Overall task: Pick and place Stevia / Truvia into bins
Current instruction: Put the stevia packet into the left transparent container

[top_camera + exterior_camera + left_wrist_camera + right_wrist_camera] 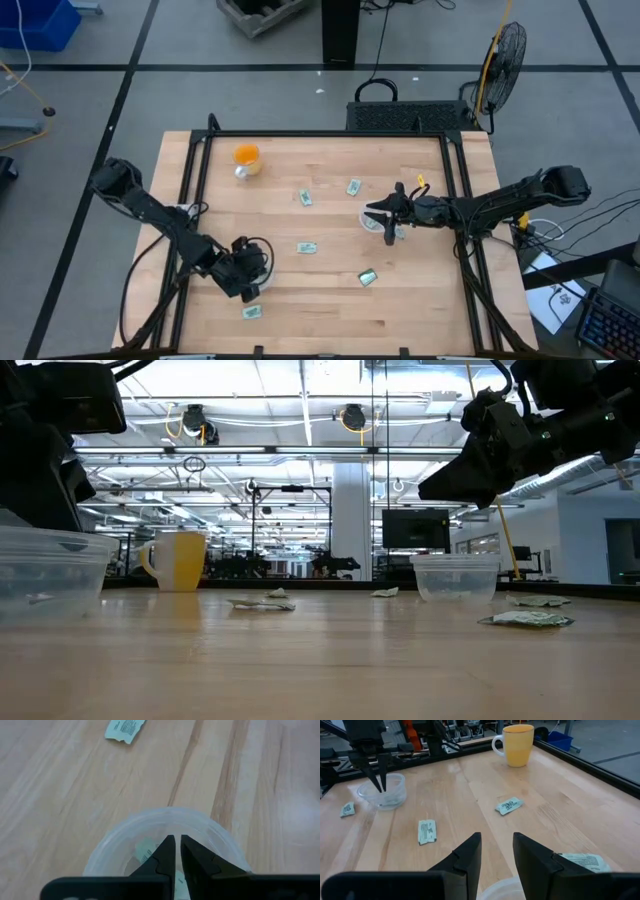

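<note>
Two clear cups stand on the wooden table. My left gripper (175,841) is shut and points down into the near-left cup (257,266), which has pale packets (145,853) in it. It also shows in the right wrist view as the left gripper (380,787) over that cup (390,795). My right gripper (497,840) is open and hovers just above the right cup (374,224), whose rim (502,889) lies below its fingers. Several pale green packets lie flat on the wood: (305,197), (353,187), (307,247), (251,312). A darker one (367,278) lies among them.
An orange mug (247,158) stands toward the far left of the table, away from both arms. Black frame rails (190,200) run along the left and right sides of the table. A pale packet lies on the wood between the two cups.
</note>
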You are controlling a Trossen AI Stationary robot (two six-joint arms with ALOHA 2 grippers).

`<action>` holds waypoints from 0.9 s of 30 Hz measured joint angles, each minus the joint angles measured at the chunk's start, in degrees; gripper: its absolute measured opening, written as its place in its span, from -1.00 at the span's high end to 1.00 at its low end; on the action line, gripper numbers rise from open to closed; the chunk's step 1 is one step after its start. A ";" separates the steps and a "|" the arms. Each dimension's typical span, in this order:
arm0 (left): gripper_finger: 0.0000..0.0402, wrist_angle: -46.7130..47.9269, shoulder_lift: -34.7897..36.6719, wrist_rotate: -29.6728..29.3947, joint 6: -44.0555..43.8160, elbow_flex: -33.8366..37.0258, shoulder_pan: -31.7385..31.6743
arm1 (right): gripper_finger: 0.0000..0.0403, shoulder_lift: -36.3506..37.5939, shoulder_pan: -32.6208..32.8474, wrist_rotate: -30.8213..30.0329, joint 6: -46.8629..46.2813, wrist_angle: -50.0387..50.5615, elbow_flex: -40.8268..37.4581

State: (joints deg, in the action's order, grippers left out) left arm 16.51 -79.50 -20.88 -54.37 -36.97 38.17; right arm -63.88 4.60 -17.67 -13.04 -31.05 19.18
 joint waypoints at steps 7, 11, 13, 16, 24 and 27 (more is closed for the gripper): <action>0.96 -0.54 2.54 5.66 0.03 -0.02 -0.63 | 0.48 0.00 0.00 0.01 0.00 -0.03 0.00; 0.96 -1.92 7.02 6.95 -1.19 -0.03 -1.29 | 0.48 0.00 0.00 0.00 0.00 -0.54 0.00; 0.92 -3.03 9.50 6.82 0.69 -0.04 -1.46 | 0.48 0.00 0.00 0.00 0.00 -0.49 0.00; 0.89 -6.04 13.19 6.24 7.27 -0.06 -1.46 | 0.48 0.00 0.00 0.00 0.01 -0.48 0.00; 0.98 -9.70 15.65 13.10 6.96 -0.08 -0.70 | 0.48 0.00 0.00 0.00 0.02 -0.48 0.00; 0.94 -8.60 14.63 16.66 -2.33 -0.08 0.36 | 0.48 0.00 0.00 0.00 0.22 -0.43 0.00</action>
State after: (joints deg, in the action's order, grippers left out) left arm 7.92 -64.87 -4.23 -56.70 -37.06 38.54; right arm -63.88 4.60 -17.67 -12.82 -31.48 19.18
